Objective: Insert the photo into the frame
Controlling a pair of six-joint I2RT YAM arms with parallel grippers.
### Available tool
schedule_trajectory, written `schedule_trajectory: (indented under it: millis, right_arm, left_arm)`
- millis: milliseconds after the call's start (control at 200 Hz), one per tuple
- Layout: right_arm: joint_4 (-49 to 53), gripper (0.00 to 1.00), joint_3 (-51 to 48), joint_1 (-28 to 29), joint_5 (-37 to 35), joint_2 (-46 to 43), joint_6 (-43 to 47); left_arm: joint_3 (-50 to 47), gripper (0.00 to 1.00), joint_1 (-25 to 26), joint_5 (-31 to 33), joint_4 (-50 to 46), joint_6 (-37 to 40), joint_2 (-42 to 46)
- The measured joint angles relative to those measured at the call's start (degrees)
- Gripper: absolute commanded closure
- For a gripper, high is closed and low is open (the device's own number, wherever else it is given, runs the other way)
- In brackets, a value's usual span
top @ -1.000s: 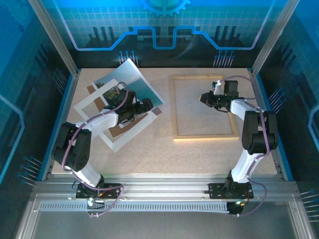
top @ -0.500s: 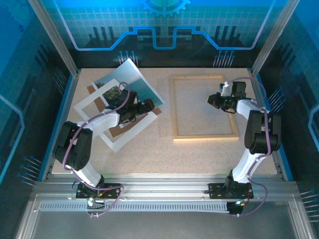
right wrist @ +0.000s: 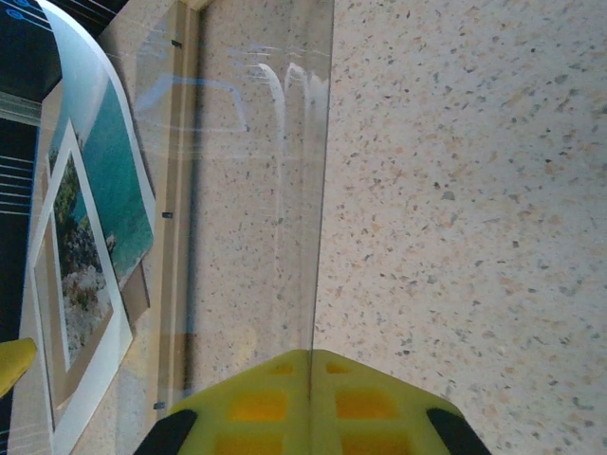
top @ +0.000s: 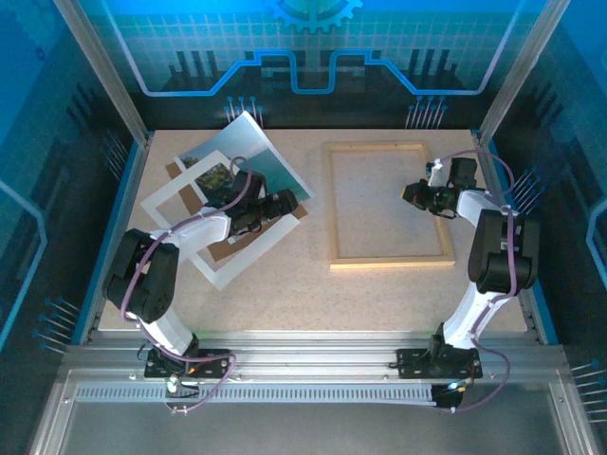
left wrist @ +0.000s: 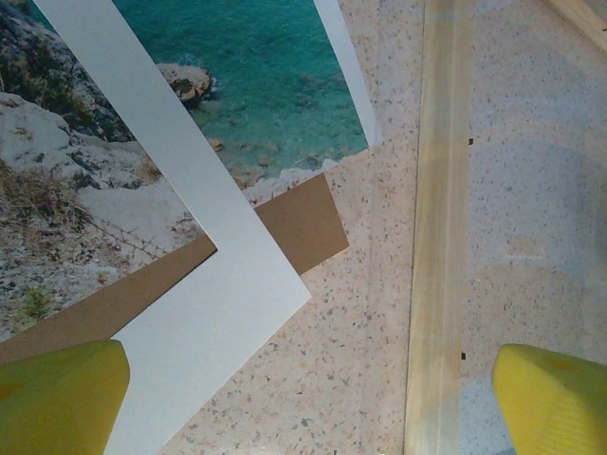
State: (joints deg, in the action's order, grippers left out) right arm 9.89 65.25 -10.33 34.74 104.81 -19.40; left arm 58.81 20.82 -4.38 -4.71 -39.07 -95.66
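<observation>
From above, the frame (top: 389, 262) lies flat at 2 o'clock on the bench (top: 285, 294), with bare bench inside its rails. The photo (top: 261, 156) sits outside it at 10 o'clock, skewed, and its far corner curls up. A white mat (top: 228, 268) lies across the photo, with a brown board (top: 220, 248) beneath.

The left wrist view gives the layering up close. The mat strip runs over the sea and rocks, and the board's corner pokes out just beside the frame's left rail without touching it. The left gripper (left wrist: 308, 379) hangs over that gap with its fingers wide apart and holding nothing.

The right wrist view shows what the overhead view barely does: a clear pane (right wrist: 256, 190) with faint reflections on it. The right gripper (right wrist: 311, 379) has its fingers pressed together on the pane's edge.

The left arm stretches low toward 1 o'clock. The right arm stands along the frame's right rail, its wrist turned toward 9 o'clock.
</observation>
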Motion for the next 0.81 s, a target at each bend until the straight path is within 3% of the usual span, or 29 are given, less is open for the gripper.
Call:
schedule_trajectory:
  millis: [805]
  right_arm:
    - [4.9,1.0,0.0,-1.2,-4.8,-2.5,5.0]
  left_arm:
    - [1.1,0.01,0.4,0.0,-1.3,0.2,-0.1]
